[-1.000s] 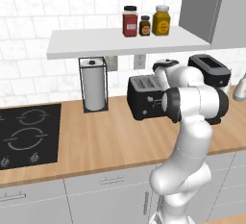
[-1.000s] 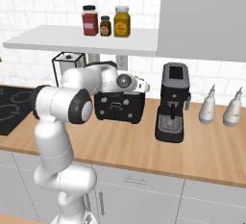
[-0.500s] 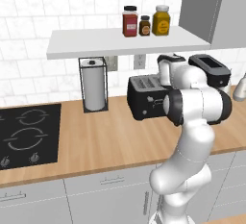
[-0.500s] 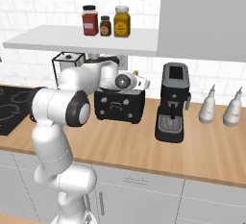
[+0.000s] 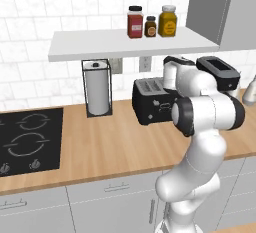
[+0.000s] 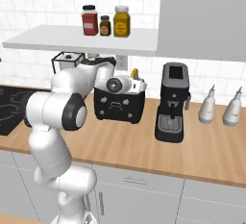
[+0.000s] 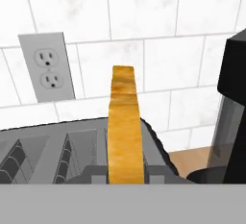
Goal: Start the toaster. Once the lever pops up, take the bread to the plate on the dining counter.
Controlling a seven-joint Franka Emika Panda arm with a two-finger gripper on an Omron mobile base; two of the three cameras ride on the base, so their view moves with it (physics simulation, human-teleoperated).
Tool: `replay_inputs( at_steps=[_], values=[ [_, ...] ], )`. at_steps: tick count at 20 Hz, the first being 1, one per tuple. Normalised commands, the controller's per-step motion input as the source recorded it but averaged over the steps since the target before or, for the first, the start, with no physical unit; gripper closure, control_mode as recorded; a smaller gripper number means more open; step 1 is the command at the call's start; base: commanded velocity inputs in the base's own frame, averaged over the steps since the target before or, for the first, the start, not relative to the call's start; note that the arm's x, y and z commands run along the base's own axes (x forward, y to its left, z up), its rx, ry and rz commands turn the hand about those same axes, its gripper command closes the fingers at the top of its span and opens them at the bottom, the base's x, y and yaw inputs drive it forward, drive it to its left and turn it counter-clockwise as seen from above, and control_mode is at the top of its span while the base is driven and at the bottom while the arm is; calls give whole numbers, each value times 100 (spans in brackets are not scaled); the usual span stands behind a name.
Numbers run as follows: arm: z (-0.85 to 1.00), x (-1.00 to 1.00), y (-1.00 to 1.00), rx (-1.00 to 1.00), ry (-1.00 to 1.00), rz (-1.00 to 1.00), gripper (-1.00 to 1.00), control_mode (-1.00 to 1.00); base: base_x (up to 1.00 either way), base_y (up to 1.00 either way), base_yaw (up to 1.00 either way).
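The pincer (image 6: 138,84), clenched on the bread (image 7: 126,131), has drawn the slice (edge-on, golden crust) higher above the toaster (image 5: 152,102) beneath it.

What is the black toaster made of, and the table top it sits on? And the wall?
The toaster looks like smooth black plastic or painted metal, with grey slots on top; the render leaves it open. The counter top looks like light wood, with faint grain lines. The wall looks like glossy white tile, split by thin grey grout lines.
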Motion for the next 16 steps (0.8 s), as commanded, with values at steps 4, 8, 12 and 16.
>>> replay_inputs(
  at_steps=[4, 8, 12, 16],
  values=[
    [98, 0, 6, 0, -12, 0, 100, -100, 0, 0, 0],
    [100, 0, 15, 0, -15, 0, 100, -100, 0, 0, 0],
    [100, 0, 32, 0, -13, 0, 100, -100, 0, 0, 0],
    [100, -1, 51, 0, -12, 0, 100, -100, 0, 0, 0]
  ],
)
